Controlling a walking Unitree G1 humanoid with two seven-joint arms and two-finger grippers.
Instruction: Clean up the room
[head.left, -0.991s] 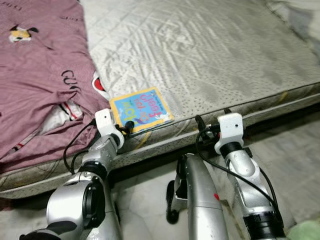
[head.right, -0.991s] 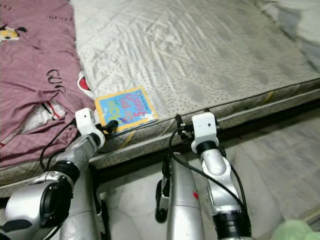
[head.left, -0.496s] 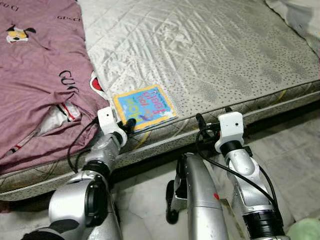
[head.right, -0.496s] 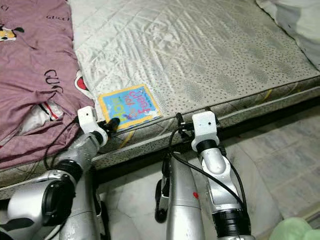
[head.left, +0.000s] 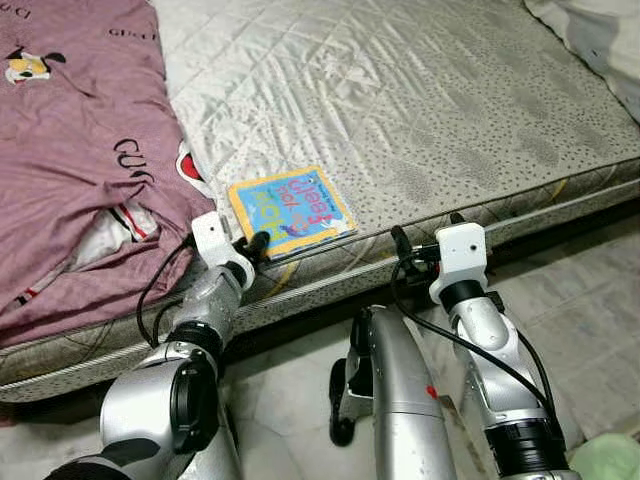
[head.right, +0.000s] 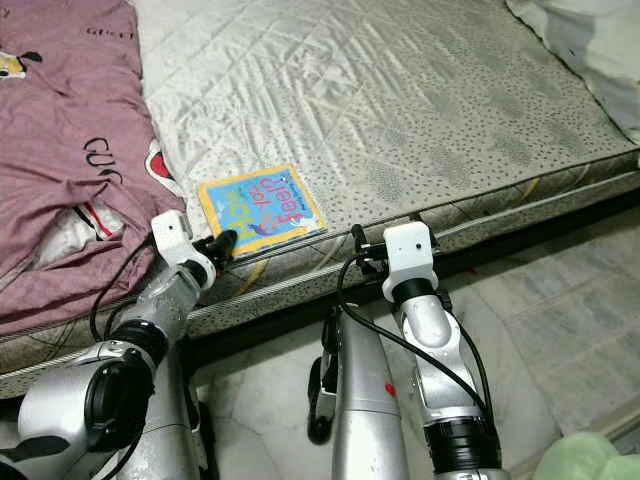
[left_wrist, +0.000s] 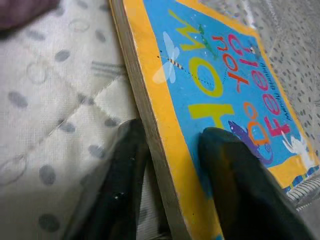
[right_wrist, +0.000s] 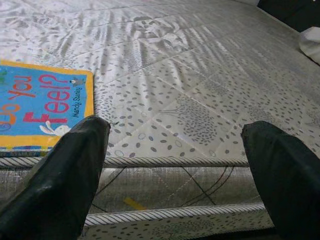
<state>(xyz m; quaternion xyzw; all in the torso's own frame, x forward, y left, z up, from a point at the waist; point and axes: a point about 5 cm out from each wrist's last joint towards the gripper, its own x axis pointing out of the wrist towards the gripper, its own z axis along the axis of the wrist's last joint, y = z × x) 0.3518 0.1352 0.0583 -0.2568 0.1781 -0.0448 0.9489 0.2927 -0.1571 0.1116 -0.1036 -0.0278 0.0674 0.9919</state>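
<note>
A children's board book (head.left: 290, 208) with a blue cover and yellow border lies on the grey quilted mattress (head.left: 420, 100), close to its near edge. My left gripper (head.left: 258, 243) is at the book's near corner. In the left wrist view one black finger (left_wrist: 235, 170) rests on the cover and the other finger (left_wrist: 120, 190) sits beside the book's (left_wrist: 210, 85) edge, so the gripper is not shut on it. My right gripper (right_wrist: 177, 127) is open with nothing between its fingers. It hovers at the mattress edge to the right of the book (right_wrist: 40, 110).
A maroon printed blanket (head.left: 70, 150) covers the left part of the bed, right next to the book. White bedding (head.left: 600, 30) lies at the far right corner. A tiled floor (head.left: 590, 300) runs below the mattress edge, with something pale green (head.left: 610, 462) at the bottom right.
The head view has shifted a little. My left gripper stays on the book's near corner, and the book has turned slightly with it. The right arm holds its place.
</note>
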